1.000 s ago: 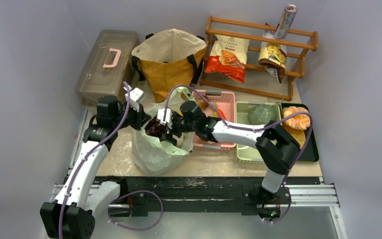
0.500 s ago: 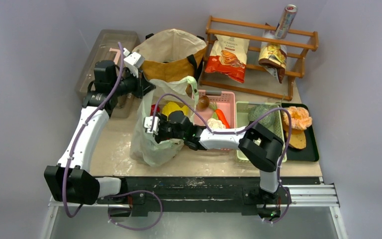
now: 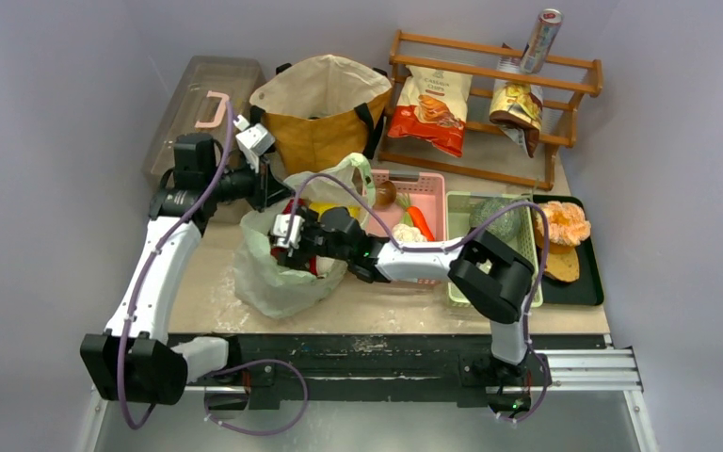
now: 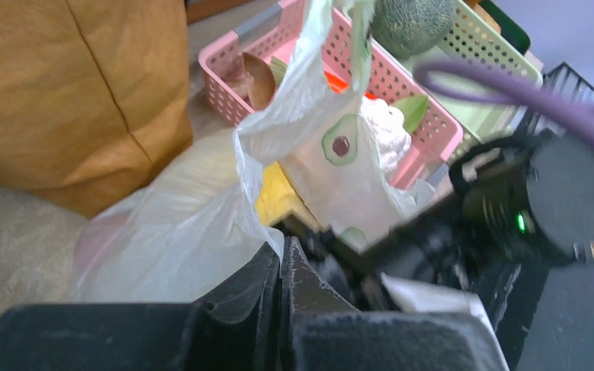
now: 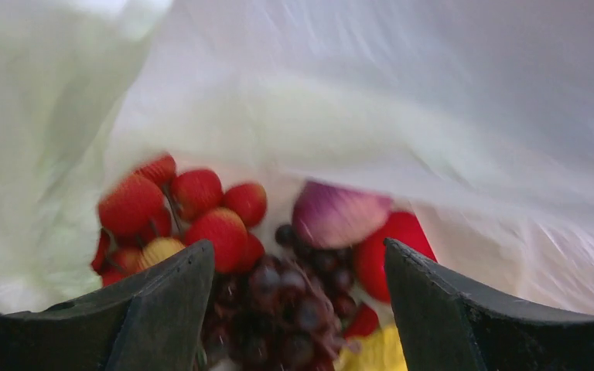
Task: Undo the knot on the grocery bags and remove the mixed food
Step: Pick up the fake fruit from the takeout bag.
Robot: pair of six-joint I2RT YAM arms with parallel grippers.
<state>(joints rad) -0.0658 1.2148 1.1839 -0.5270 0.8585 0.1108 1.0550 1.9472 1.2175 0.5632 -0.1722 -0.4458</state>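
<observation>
The pale-green plastic bag point(image 3: 268, 278) lies open at the table's front left, and no tied knot shows. My left gripper point(image 3: 268, 188) is shut on the bag's rim film point(image 4: 201, 224) and holds it up beside the mustard-brown tote point(image 3: 325, 118). Its fingertips point(image 4: 271, 267) are pressed together on the film. My right gripper point(image 3: 287, 235) is open inside the bag's mouth. In the right wrist view its jaws point(image 5: 299, 267) stand wide over dark grapes point(image 5: 294, 301). Red fruits point(image 5: 178, 205), a purple onion point(image 5: 336, 216) and something yellow point(image 5: 371, 352) lie around them.
A pink basket point(image 3: 428, 193) with a carrot sits right of the bag, then a green basket point(image 3: 461, 282) with a melon point(image 3: 491, 215) and a black tray point(image 3: 588, 273). A lidded box point(image 3: 188, 113) stands back left. A wooden rack point(image 3: 490, 104) holds chip bags and a can.
My left gripper lifted the bag rim up toward the tote, then sank a little. My right gripper moved left, deeper into the bag's mouth. The bag slumped left.
</observation>
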